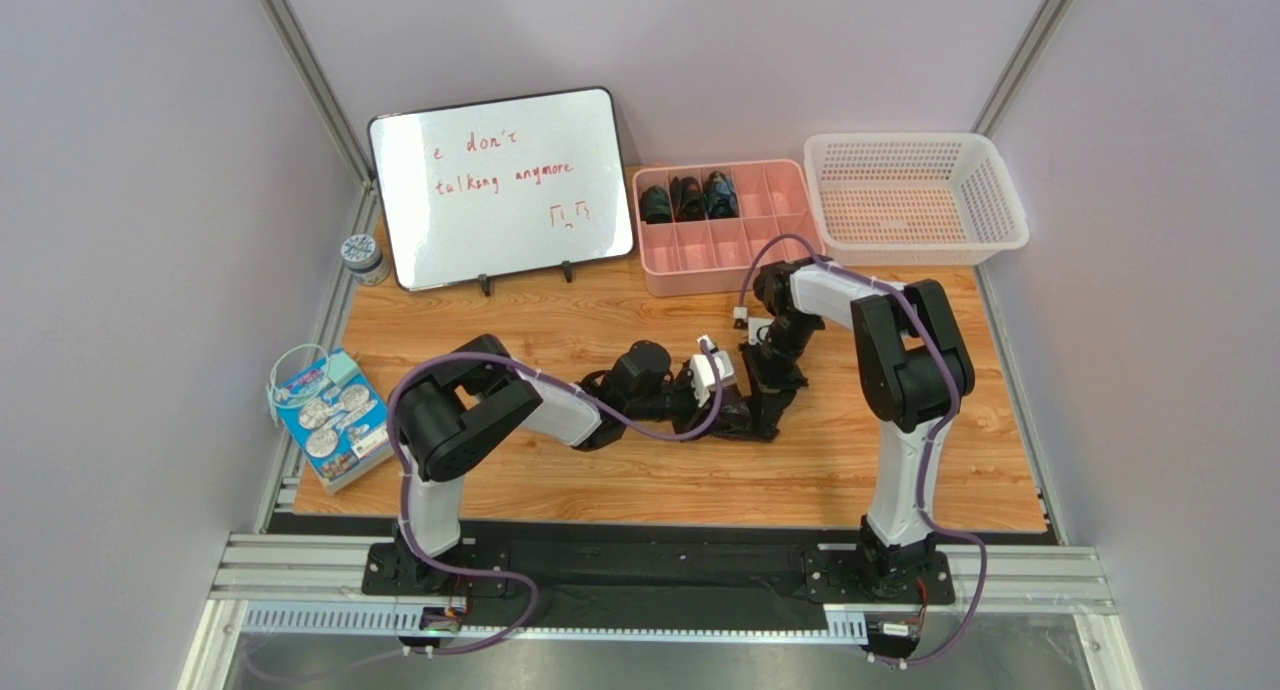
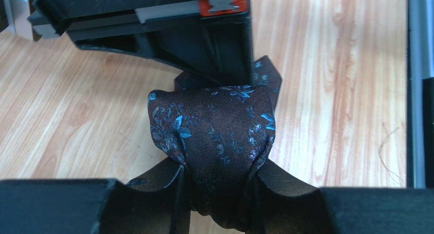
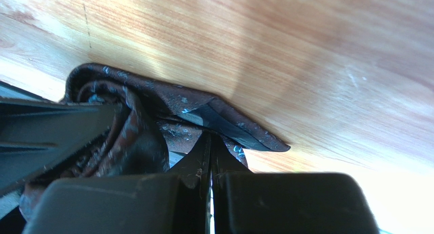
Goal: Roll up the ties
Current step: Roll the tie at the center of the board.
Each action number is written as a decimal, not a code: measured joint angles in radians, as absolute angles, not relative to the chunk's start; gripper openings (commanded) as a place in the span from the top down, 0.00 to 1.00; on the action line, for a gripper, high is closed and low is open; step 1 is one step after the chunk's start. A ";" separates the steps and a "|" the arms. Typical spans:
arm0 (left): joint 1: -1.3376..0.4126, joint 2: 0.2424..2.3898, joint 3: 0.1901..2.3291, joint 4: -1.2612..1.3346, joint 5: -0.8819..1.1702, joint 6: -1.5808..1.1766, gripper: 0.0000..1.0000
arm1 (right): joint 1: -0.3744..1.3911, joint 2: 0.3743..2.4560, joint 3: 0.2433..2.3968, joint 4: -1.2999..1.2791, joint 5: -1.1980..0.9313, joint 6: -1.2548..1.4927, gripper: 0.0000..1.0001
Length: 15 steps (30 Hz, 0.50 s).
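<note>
Our left claw stands partly open, clamped around the dark brown, blue-flowered fabric tie, a bundled roll at mid wooden bench. Our right claw is closed at the roll's pointed tail; whether it pinches cloth we cannot tell. Three dark rolled ties already sit in the pink plastic compartment tray. We judge this roll nearly done, with stowing left.

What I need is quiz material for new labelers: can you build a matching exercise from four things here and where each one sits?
Things:
1. whiteboard
2. white basket
3. rolled ties
4. floral tie

Places:
A. inside the pink tray
B. clamped in the left pincer
C. back right corner
D. propped upright, back left

Pairs: 1-D, 2-C, 3-A, 4-B
</note>
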<state>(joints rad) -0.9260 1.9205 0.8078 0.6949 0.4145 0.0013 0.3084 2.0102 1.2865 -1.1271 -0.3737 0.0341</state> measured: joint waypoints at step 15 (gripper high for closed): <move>-0.921 1.891 0.916 0.398 0.517 0.240 1.00 | 0.316 2.035 1.295 -1.154 -0.404 0.048 0.98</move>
<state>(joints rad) -0.9211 1.8912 0.9165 0.3985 0.5175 0.2401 0.3164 2.0350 1.2945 -1.1538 -0.4038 0.0479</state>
